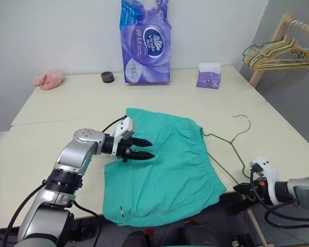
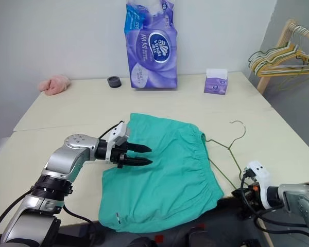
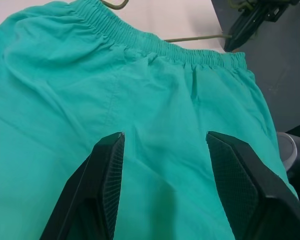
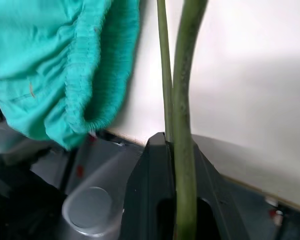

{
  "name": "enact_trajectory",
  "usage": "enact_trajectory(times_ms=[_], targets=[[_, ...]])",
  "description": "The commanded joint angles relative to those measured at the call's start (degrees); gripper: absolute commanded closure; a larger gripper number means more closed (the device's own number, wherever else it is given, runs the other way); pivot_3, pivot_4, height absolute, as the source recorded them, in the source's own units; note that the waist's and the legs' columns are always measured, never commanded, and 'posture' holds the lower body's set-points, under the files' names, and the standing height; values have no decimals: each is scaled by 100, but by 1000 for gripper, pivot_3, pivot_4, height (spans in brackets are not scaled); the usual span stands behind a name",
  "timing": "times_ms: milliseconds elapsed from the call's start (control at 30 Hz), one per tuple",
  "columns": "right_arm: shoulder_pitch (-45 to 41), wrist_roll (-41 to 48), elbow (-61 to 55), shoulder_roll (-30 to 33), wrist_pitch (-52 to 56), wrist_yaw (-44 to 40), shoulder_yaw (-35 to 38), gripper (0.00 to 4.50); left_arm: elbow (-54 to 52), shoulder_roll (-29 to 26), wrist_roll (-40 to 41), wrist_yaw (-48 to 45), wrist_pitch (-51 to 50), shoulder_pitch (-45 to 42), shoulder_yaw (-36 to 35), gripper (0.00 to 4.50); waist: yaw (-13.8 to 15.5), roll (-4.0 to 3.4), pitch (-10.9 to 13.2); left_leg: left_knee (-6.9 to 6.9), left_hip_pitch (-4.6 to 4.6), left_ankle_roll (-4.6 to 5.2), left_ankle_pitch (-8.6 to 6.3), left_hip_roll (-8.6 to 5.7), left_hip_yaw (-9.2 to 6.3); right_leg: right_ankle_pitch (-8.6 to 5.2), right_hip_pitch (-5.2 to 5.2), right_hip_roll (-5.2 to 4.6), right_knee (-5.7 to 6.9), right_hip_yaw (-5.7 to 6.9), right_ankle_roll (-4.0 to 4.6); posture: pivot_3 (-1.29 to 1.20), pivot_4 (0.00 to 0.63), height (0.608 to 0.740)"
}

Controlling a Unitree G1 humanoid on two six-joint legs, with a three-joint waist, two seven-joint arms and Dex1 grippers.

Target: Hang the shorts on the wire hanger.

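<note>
- A pale cream table (image 1: 51, 134) carries the whole scene, with a seam running across its top.
- The teal-green shorts (image 1: 165, 170) lie flat near the table's front edge, the gathered waistband toward the robot's right and the lower hem hanging slightly over the edge.
- A tall purple pack of tissue rolls (image 1: 146, 41) stands upright at the far side of the table, against the white wall.
- A bunch of pale green and yellow hangers (image 1: 280, 54) hangs on a wooden rack beyond the table's far right corner.
- The wire hanger (image 1: 232, 141) lies on the table just beside the waistband, hook pointing away from the robot, its lower corner reaching the front edge.
- The left gripper (image 1: 144, 148) hovers over the left part of the shorts, fingers spread apart with nothing between them.
- The right gripper (image 1: 243, 189) sits at the table's front edge, fingers pressed together, pinching the hanger's lower corner.
- A small pink fluffy cloth (image 1: 48, 79) rests at the far left.
- A small purple tissue box (image 1: 209, 76) stands at the far right.
- A black roll of tape (image 1: 107, 77) lies beside the tall pack.
</note>
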State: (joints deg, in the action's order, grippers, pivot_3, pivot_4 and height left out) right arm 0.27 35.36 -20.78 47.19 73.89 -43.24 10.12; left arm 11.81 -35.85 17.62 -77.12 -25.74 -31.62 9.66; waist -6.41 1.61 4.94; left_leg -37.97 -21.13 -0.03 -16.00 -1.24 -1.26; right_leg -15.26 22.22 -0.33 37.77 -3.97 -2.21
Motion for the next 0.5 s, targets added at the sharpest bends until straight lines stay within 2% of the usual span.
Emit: enact_trajectory(times_ms=[33, 233, 367, 500], targets=[[-450, 212, 189, -165, 220, 69, -41, 4500, -57, -33, 55, 48, 74, -123, -146, 1754, -1, -4, 2, 0, 0, 0, 0, 0, 0, 0, 0, 0, 0, 0, 0, -153, 69, 740], [-994, 264, 376, -377, 372, 211, -243, 4500, -86, -23, 71, 101, 73, -100, -151, 1754, 15, -6, 5, 0, -6, 0, 0, 0, -3, 0, 4, -2, 1, 3, 0, -141, 65, 740], [-1127, 71, 385, -269, 49, 247, -492, 4500, -92, -25, 72, 156, 107, -68, -175, 1754, 23, -6, 4, -1, -9, 0, 0, 0, -4, 1, 6, -5, 1, 5, 0, -135, 64, 740], [-1172, 91, 267, -209, -71, 273, -439, 4500, -61, -7, 82, 249, 154, -56, -226, 1754, 32, -6, 5, -1, -10, 0, 0, -1, -5, 1, 6, -5, 1, 6, 0, -131, 63, 740]])
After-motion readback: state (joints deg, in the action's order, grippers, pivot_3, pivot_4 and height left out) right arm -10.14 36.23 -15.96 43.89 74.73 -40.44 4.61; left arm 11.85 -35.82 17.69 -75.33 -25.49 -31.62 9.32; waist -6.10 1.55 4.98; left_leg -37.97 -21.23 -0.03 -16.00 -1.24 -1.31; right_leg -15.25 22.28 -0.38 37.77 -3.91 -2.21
